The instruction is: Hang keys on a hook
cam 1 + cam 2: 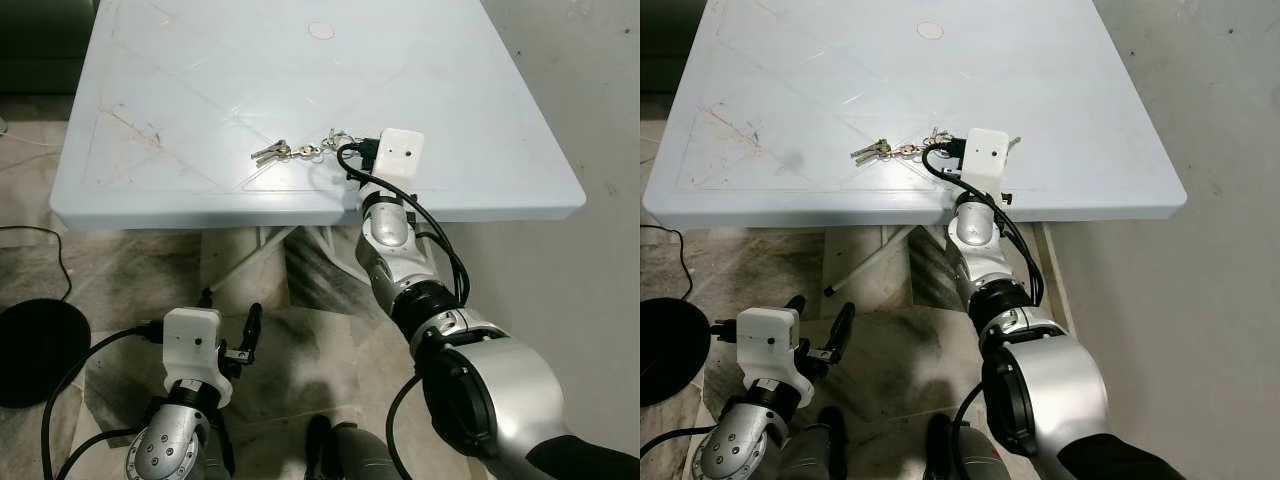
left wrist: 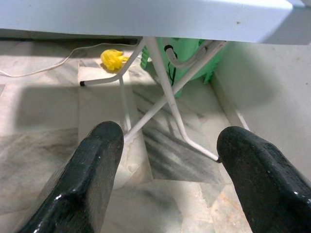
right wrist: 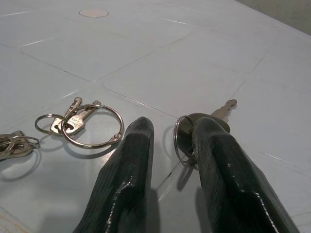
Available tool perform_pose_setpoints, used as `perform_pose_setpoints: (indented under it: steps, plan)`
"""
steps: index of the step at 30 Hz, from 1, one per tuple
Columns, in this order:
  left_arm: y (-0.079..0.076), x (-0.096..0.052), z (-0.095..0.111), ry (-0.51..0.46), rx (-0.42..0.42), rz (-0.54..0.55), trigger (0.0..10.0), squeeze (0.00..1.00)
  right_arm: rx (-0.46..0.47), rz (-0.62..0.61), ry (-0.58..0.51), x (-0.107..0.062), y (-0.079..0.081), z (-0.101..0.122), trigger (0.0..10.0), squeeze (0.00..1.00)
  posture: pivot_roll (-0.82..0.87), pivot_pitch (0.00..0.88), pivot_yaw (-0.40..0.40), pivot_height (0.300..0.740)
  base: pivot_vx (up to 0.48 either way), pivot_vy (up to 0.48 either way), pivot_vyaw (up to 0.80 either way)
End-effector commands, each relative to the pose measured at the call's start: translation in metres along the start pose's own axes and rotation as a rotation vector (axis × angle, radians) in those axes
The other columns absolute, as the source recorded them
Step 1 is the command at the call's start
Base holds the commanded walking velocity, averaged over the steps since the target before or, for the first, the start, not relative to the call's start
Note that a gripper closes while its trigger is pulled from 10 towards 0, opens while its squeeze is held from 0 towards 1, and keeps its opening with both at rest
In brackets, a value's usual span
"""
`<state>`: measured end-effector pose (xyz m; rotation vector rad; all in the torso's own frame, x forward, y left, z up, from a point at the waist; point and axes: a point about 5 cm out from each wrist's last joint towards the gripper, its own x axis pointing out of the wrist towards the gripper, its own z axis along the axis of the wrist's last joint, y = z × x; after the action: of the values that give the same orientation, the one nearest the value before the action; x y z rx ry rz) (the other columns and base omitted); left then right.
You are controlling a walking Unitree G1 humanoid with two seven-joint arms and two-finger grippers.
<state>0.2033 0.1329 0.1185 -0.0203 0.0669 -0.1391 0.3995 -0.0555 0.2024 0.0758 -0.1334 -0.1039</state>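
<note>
Two black fingers of the right gripper point(image 3: 167, 131) stand narrowly parted low over the table point(image 1: 200, 60), holding nothing between them; in the right wrist view, one finger lies against the dark-headed key point(image 3: 214, 116) and its small ring, with the blade pointing away toward the upper right of that frame. Main bunch of keys point(image 1: 272, 152) sits off the other finger's side, reached through the large ring point(image 3: 92, 124) and a smaller ring linked to it. In the left eye view the chain runs as a line from the bunch at centre-left to the gripper at centre, roughly parallel to the table's near edge. Judgement: the right arm is clearly the nearer one. Left gripper point(image 2: 170, 145) hangs wide open below the table edge, facing the table legs point(image 2: 165, 82) and floor. No hook can be made out.
</note>
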Motion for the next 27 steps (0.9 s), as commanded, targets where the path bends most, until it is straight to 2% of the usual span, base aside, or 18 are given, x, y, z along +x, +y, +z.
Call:
perform_pose_setpoints:
  steps: [1,27]
  plan:
    - [-0.001,-0.005,-0.001,0.008,-0.004,0.011,10.0,0.00,-0.013,-0.002,0.020,-0.002,0.001,-0.005,10.0,0.00,0.10,0.314,-0.155,0.740,0.000,0.000,0.00]
    - [-0.008,-0.025,-0.005,0.052,-0.033,0.035,10.0,0.00,-0.058,-0.018,0.056,-0.006,0.002,-0.015,10.0,0.00,0.11,0.380,-0.165,0.740,0.000,0.000,0.00]
